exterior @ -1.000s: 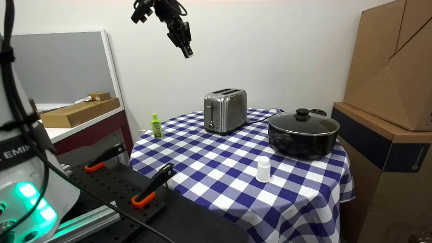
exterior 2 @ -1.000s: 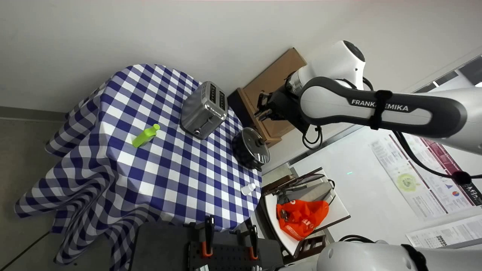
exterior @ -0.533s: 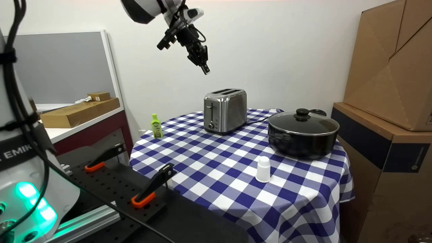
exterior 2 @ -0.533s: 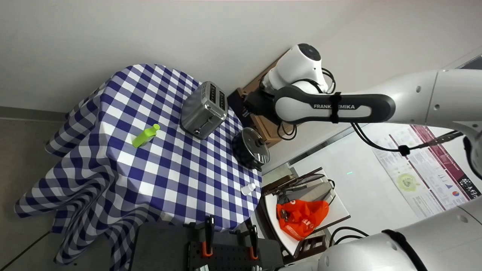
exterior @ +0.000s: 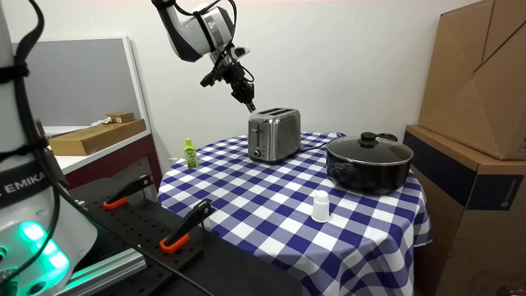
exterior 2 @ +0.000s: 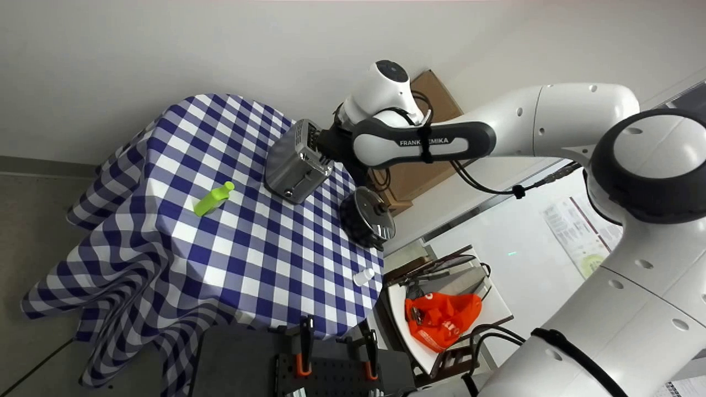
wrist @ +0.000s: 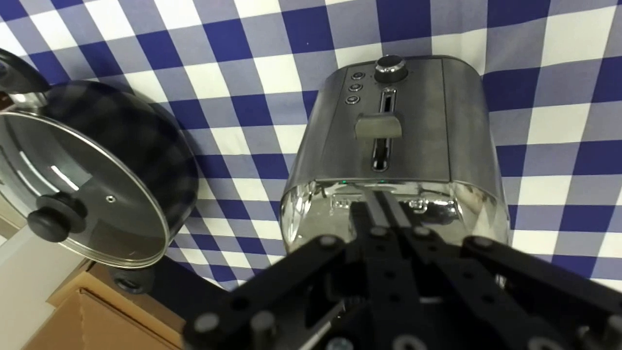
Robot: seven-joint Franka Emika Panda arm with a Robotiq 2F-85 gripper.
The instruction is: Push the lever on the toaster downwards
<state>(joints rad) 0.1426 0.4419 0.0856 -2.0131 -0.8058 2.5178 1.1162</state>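
Toaster [wrist: 423,121] stands toward the checked tablecloth's [exterior: 246,197] edge nearest the wall [exterior: 328,61], lever [wrist: 378,126] up; your gripper [wrist: 382,194] hangs near the toaster's top, fingertips together; whether they touch it, you can't tell.

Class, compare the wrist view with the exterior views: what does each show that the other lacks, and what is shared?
Only the wrist view: a small ringed hole in the glass lid, and the jaws plainly closed together.
Only the exterior views: the green bottle, white container and orange-padded clamps.
Shared: the toaster, its lever, black pot and checked tablecloth.
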